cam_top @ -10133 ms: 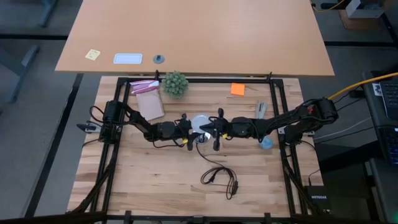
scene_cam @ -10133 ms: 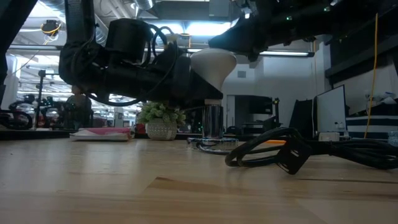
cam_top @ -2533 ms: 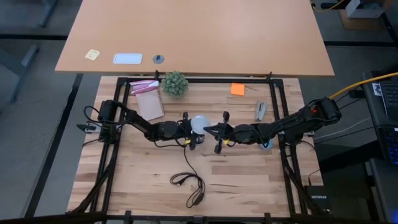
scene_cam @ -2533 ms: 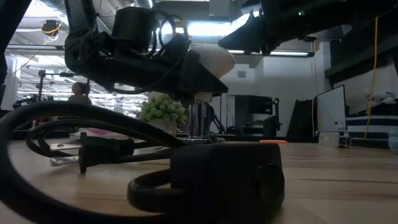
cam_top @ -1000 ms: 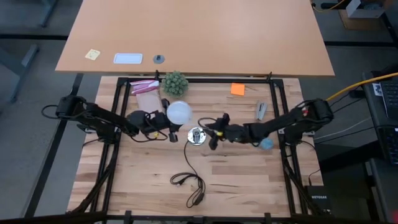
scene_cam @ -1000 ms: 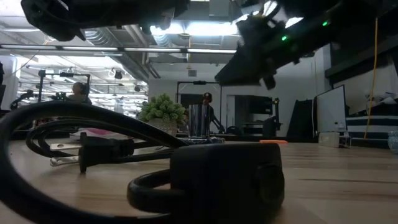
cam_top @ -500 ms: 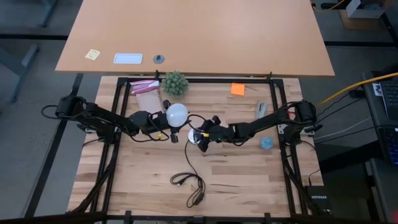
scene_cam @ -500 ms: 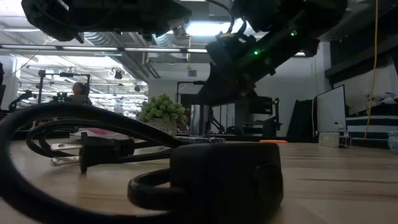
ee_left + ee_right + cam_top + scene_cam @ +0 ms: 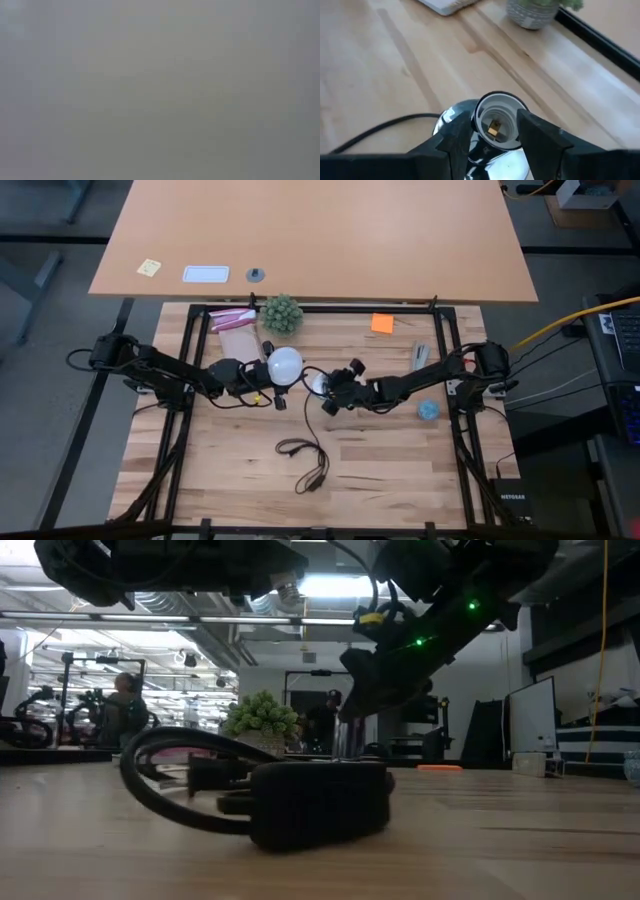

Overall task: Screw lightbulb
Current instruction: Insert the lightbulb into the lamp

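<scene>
The white lightbulb (image 9: 285,364) hangs above the table left of centre, with my left gripper (image 9: 272,376) shut on it; the left wrist view shows only plain grey. The silvery socket (image 9: 495,122), with a white collar and a brass contact inside, sits between the fingers of my right gripper (image 9: 496,137), just right of the bulb in the high view (image 9: 318,384). Its black cord (image 9: 305,455) trails toward the near edge and lies looped on the wood, its switch block (image 9: 310,805) close to the low camera. My left gripper comes level from the table's left, its fingers standing on either side of the bulb's round dome (image 9: 278,370). The bulb is clear of the table. The exact place of contact is hidden by the bulb itself. My right gripper has the socket's upright collar (image 9: 479,116) between its two part-open fingers (image 9: 536,131), one on each side. It comes slanting down from the table's right. The socket's open mouth tilts up toward the wrist camera, and its cord hangs slack to the table.
A small green plant (image 9: 282,313), a pink-and-white packet (image 9: 232,319) and a brown card (image 9: 242,352) sit at the far left. An orange note (image 9: 382,323), a grey tool (image 9: 419,357) and a light-blue object (image 9: 428,410) lie to the right. A black frame (image 9: 445,340) edges the table.
My right gripper has gone left and down onto the socket, tipped downward and opened its fingers around it. The socket has shifted a little toward the far edge and toward the bulb. Its cord and switch block have been dragged along the table, away from the near edge.
</scene>
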Controlling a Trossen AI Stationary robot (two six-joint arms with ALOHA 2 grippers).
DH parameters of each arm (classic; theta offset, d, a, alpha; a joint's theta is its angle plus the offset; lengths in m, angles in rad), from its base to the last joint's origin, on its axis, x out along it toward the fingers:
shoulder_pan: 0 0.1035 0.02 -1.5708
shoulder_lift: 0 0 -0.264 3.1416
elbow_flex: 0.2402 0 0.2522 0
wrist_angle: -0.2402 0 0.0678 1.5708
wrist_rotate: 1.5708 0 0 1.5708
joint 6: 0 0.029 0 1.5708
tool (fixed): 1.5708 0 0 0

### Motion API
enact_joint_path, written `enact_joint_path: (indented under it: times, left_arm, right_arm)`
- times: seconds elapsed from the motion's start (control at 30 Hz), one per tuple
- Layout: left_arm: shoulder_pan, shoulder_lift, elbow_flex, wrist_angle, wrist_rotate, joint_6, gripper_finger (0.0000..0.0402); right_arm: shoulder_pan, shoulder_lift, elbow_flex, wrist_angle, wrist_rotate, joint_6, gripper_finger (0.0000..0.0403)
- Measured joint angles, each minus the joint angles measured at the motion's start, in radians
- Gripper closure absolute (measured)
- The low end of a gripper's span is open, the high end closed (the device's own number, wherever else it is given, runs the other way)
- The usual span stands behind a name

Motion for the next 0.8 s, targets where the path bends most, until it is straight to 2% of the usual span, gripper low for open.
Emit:
enact_joint_path:
  times: [0.33,0.8]
  left_arm:
    - [0.000,0.000,0.000,-0.004,0.001,-0.001,0.0245]
    - [0.000,0.001,0.000,-0.029,0.003,-0.016,0.0245]
  right_arm:
    - [0.000,-0.043,-0.003,-0.158,0.018,-0.017,0.0237]
    - [0.001,-0.352,-0.008,-0.363,-0.042,-0.052,0.0237]
